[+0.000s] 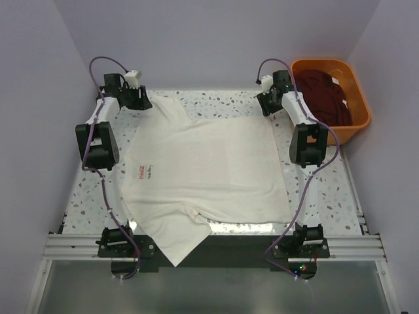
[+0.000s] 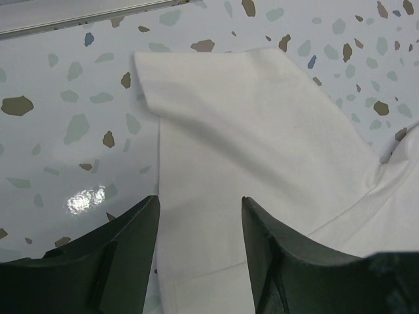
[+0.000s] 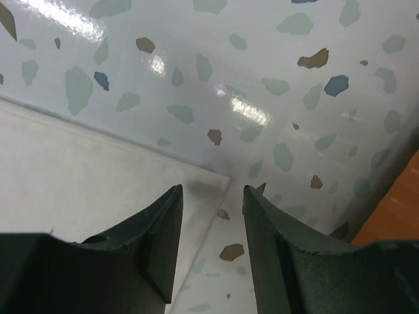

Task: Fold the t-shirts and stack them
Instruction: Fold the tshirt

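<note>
Spread apart, my left gripper (image 2: pixel 200 204) hangs over the cream shirt's (image 1: pixel 209 170) sleeve near the worktop's (image 1: pixel 327 190) far left corner. My right gripper (image 3: pixel 213 193), also spread, hovers over its far right corner. Maroon shirt (image 1: pixel 321 98) lies in the tub (image 1: pixel 362 122).

My top camera looks down from above and behind both bases. The wrist cameras sit close, looking past the left gripper (image 2: pixel 200 216) and right gripper (image 3: pixel 213 203); all three share the cream-white shirt (image 1: pixel 203 163) ahead of them.
</note>
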### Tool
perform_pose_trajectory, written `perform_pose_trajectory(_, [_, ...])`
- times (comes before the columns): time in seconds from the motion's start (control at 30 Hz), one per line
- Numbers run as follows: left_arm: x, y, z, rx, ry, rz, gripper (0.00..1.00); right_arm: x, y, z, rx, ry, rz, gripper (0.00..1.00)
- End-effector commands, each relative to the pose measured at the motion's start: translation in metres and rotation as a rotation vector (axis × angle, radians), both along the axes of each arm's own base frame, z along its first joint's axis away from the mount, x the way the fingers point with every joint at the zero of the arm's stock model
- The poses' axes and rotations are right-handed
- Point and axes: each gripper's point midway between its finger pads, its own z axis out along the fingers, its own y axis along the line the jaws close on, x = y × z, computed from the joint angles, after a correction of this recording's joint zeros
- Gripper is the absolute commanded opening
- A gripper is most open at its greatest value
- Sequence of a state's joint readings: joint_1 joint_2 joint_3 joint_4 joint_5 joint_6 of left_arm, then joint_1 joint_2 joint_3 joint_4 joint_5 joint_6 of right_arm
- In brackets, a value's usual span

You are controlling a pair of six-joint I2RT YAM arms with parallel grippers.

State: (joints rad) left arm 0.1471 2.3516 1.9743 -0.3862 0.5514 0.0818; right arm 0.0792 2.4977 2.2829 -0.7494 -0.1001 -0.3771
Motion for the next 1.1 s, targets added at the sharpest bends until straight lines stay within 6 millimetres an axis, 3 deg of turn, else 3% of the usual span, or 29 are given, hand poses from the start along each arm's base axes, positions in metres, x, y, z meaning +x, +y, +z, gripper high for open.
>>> perform_pose_trajectory(0.0, [0.023, 0.004, 0.022, 0.002, -0.093, 0.023, 0.58, 0.03, 0.005, 0.02, 0.023, -0.116, 0.01, 0.47])
perform_pose_trajectory(0.3, [0.025, 0.001, 0.012, -0.009, -0.085, 0.021, 0.6, 0.009, 0.008, -0.001, 0.013, -0.028, 0.091, 0.52])
perform_pose_trajectory(0.47, [0.025, 0.002, 0.008, -0.01, -0.08, 0.027, 0.6, -0.001, 0.006, -0.021, 0.0, 0.043, 0.103, 0.49])
perform_pose_trajectory(0.7, [0.031, 0.005, -0.011, 0.006, -0.051, 0.041, 0.64, -0.002, -0.002, -0.033, -0.047, 0.057, 0.106, 0.47])
perform_pose_trajectory(0.83, [0.039, 0.007, -0.019, 0.067, -0.052, 0.05, 0.64, -0.003, -0.001, -0.04, -0.051, 0.073, 0.124, 0.37])
perform_pose_trajectory(1.07, [0.041, -0.005, -0.037, 0.211, -0.051, -0.006, 0.61, -0.007, 0.002, -0.046, -0.067, 0.091, 0.182, 0.04])
